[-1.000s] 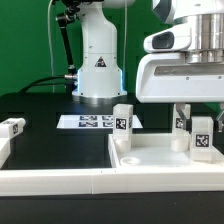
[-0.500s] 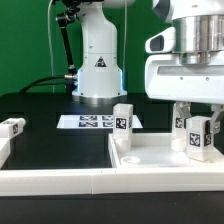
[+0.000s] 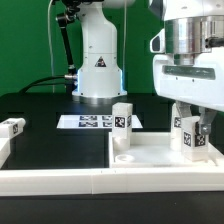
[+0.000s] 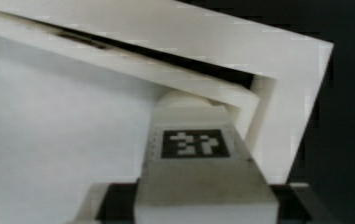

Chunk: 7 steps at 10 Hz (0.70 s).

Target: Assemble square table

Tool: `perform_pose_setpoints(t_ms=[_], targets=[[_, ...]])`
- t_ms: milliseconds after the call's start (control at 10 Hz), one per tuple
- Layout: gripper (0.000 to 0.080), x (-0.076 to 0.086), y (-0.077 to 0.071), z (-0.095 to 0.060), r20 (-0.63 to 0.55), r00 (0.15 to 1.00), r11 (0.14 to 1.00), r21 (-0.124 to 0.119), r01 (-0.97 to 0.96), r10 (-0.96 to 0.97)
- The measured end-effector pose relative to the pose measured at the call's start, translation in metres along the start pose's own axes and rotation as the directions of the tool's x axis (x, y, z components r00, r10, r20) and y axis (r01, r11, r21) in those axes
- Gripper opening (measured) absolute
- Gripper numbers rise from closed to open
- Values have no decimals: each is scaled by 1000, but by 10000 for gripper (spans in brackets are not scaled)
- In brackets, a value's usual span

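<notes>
The tool [image 3: 192, 127] is clamped on an upright white leg [image 3: 193, 143] over the square slab [image 3: 150, 156], toward the exterior view's right. A second leg [image 3: 122, 118] stands at the slab's far corner. A third leg [image 3: 12, 128] sits well apart on the black counter [image 3: 45, 108].

My arm [image 3: 97, 38] is glossy white with rounded shells and black joint rings, its base [image 3: 98, 80] wears a small black triangle sticker [image 3: 101, 62], black cables [image 3: 38, 85] trail beside it, and a silver-grey wrist collar [image 3: 190, 38] tops the boxy white housing [image 3: 190, 78] of my dark-fingered claw [image 3: 193, 125].
</notes>
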<state>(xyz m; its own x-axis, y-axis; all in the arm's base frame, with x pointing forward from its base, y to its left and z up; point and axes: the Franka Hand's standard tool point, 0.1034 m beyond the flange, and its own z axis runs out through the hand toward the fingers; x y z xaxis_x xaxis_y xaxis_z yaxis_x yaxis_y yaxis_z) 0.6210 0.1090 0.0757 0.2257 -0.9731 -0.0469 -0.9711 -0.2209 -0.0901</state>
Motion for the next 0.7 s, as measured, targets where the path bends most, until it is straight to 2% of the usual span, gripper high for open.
perform_pose_setpoints(t_ms=[200,300,400,500,600,700], targets=[[291,-1,0,0,1,997,997,1,-72,72],[381,-1,0,0,1,999,999,1,-49,49],[516,-1,0,0,0,1000,1000,2,-6,6],[516,-2,-1,0,-1,999,999,6,49,-49],[621,-5,-2,0,-7,987,987,9,162,-162],[641,-7,-4,0,-16,959,959,22,282,-282]])
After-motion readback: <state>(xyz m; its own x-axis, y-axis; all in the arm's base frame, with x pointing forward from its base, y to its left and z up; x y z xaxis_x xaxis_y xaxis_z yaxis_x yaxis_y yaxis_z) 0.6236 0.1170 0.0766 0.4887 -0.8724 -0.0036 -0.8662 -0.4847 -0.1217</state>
